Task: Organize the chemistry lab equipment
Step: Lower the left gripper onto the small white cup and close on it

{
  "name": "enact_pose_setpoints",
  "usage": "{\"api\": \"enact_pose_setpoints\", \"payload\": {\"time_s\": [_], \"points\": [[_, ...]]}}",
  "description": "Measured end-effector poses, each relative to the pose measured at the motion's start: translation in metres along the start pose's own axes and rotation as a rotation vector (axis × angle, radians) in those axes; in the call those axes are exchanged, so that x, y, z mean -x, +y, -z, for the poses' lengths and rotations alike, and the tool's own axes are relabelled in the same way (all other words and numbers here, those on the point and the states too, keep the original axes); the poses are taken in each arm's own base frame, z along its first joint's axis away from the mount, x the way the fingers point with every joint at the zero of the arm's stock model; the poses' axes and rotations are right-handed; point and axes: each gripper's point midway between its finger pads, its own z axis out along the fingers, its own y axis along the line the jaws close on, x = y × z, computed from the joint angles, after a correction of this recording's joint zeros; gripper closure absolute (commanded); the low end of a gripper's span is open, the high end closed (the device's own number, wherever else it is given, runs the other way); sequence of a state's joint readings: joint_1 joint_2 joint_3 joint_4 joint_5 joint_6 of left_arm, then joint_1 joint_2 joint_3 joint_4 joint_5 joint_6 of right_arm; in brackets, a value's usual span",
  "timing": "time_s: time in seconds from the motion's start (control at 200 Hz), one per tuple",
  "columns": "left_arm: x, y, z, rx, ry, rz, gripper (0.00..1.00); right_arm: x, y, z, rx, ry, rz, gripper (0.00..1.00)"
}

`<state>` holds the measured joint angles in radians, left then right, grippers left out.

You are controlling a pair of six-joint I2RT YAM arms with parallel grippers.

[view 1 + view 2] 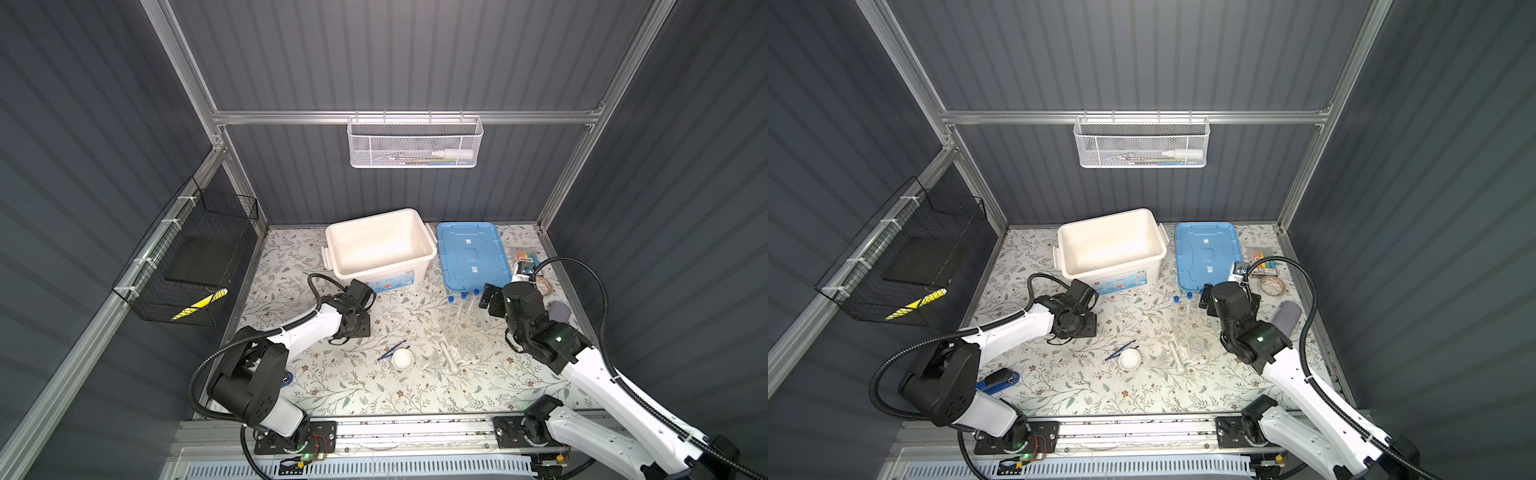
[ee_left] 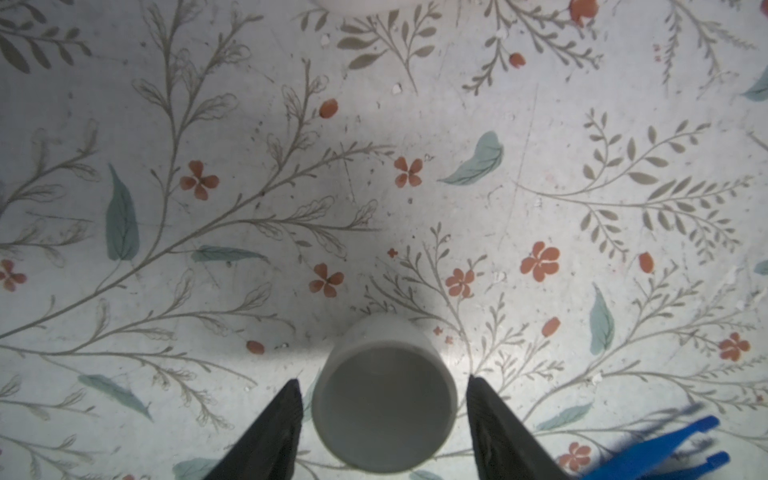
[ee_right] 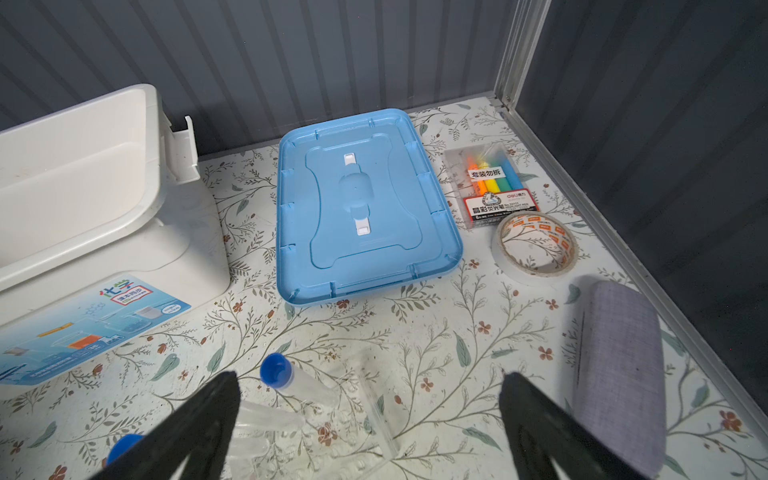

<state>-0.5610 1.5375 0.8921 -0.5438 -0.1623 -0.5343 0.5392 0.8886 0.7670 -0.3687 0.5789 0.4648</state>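
Small white ceramic cup [image 2: 384,409] stands upright on the floral desk [image 2: 374,187] between the left hand [image 2: 384,380] jaws, which are apart with gaps on both sides; grasp step, next likely squeeze evenly, lift, carry to the open white plastic bin [image 1: 380,245].

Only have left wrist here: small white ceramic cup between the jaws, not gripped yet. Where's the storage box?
Observer: The white plastic storage box stands open just beyond the left gripper, toward the back wall.
Operator: Its lid?
Observer: The light blue plastic lid lies flat on the table, right of the box.
Operator: Right arm?
Observer: The right gripper is open above the clear blue-capped test tubes, holding nothing.
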Motion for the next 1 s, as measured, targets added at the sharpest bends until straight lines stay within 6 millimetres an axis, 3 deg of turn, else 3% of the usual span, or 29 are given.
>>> {"api": "enact_pose_setpoints", "payload": {"time_s": [0.48,1.001], "points": [[0.0033,-0.0020,-0.0028,0.001,0.000,-0.023,0.41,0.0021,-0.0006,0.0022,0.004,-0.008,-0.013,0.01],[0.0049,-0.0015,-0.0066,0.009,0.007,-0.055,0.54,0.0023,0.0007,0.0032,0.018,-0.005,-0.016,0.01]]}}
